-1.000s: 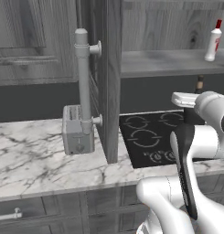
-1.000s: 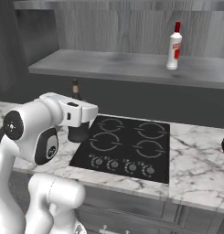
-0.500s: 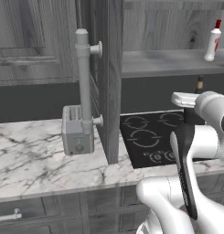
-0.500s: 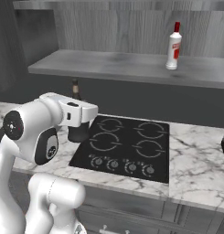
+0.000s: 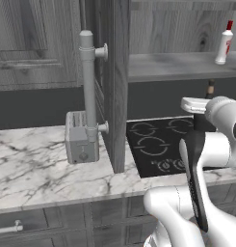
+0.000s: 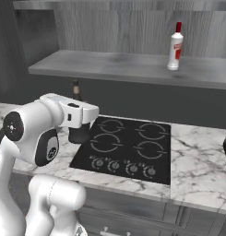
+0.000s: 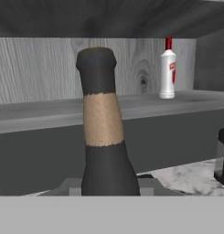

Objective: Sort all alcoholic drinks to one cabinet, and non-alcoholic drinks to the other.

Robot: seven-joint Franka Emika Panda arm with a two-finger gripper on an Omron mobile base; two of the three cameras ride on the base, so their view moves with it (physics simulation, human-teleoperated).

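Note:
A squat dark bottle (image 7: 106, 151) with a tan band on its long neck rises right in front of the hand camera, and my gripper (image 6: 81, 128) is shut on its body. In the right base view its neck (image 6: 76, 89) pokes up behind my hand at the cooktop's left edge; in the left base view the neck (image 5: 210, 88) shows above my wrist. My fingers are hidden by the bottle and the arm. A small white bottle with a red cap (image 6: 175, 47) (image 5: 224, 43) (image 7: 168, 73) stands upright on the grey shelf (image 6: 110, 64) above the stove, far to the right of my hand.
A black four-burner cooktop (image 6: 133, 147) lies in the marble counter (image 5: 37, 173). An open cabinet door (image 5: 117, 82) with a long grey handle (image 5: 88, 82) juts out left of the stove, with a toaster (image 5: 81, 140) beside it. A dark object (image 7: 223, 155) stands at the counter's far right.

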